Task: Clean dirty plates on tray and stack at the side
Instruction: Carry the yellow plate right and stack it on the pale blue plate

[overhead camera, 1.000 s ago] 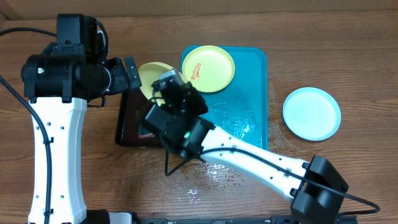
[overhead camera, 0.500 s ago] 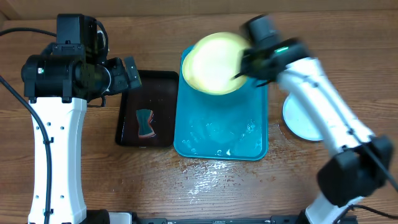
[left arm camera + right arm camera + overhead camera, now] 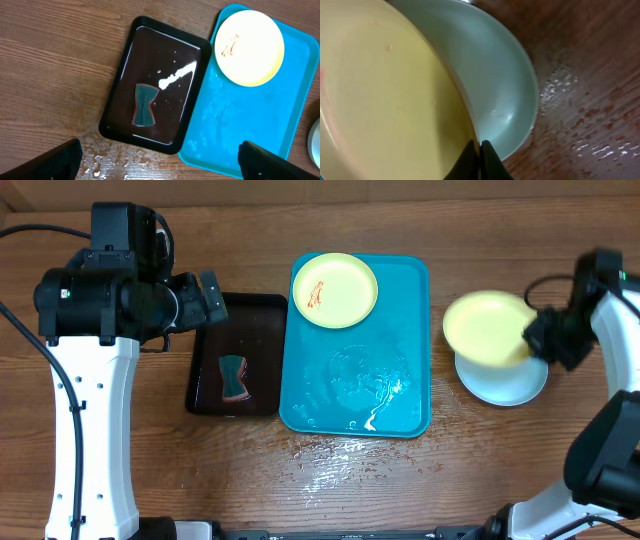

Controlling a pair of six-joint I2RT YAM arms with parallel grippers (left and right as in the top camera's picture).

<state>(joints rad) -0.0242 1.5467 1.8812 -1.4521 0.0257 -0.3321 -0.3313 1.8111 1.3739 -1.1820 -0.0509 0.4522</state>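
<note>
Right claw (image 3: pixel 545 340) pinches a yellow plate (image 3: pixel 485 328) by its rim, just above the blue plate (image 3: pixel 505 385) on the tabletop (image 3: pixel 480 470), right of the tray (image 3: pixel 400 395).

The yellow plate faces up and overlaps the blue plate's far-left part; contact between them cannot be judged. The tray's long axis runs from the far edge toward the near edge, and its floor is wet. A smeared plate (image 3: pixel 335 290) lies face up in the tray's far-left corner. The left claw (image 3: pixel 205 300) hangs spread wide and empty above a black tray (image 3: pixel 262 380) holding a sponge (image 3: pixel 234 377).
</note>
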